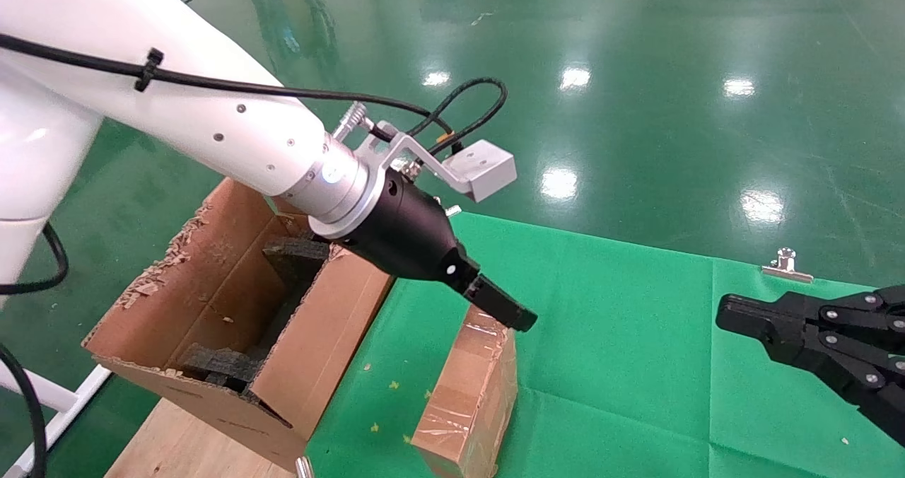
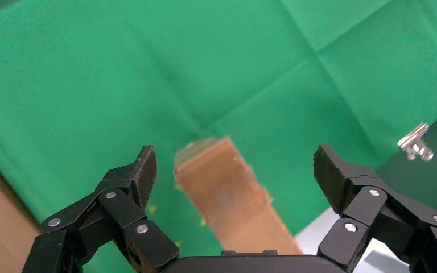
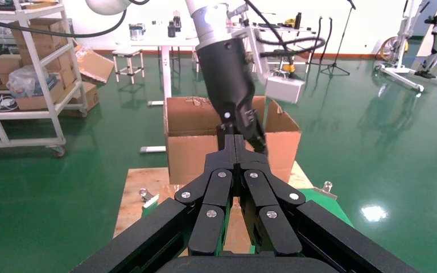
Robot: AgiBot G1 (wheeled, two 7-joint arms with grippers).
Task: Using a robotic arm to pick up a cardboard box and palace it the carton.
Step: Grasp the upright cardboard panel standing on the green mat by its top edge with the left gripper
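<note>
Nearest the robot, on the green-clothed desk (image 1: 636, 336), the box (image 1: 470, 400) lies beside the carton (image 1: 233, 308). Above its far end hovers the left tool (image 1: 512, 315), fingers (image 2: 139, 170) spread wide apart. Off right, the right tool (image 1: 728, 315) is closed, holding nothing.

Left fingers (image 2: 143, 170) spread; right fingers (image 3: 240, 149) together.

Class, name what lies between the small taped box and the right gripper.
Only bare green cloth lies between the cardboard box and the right gripper, as the head view shows.
</note>
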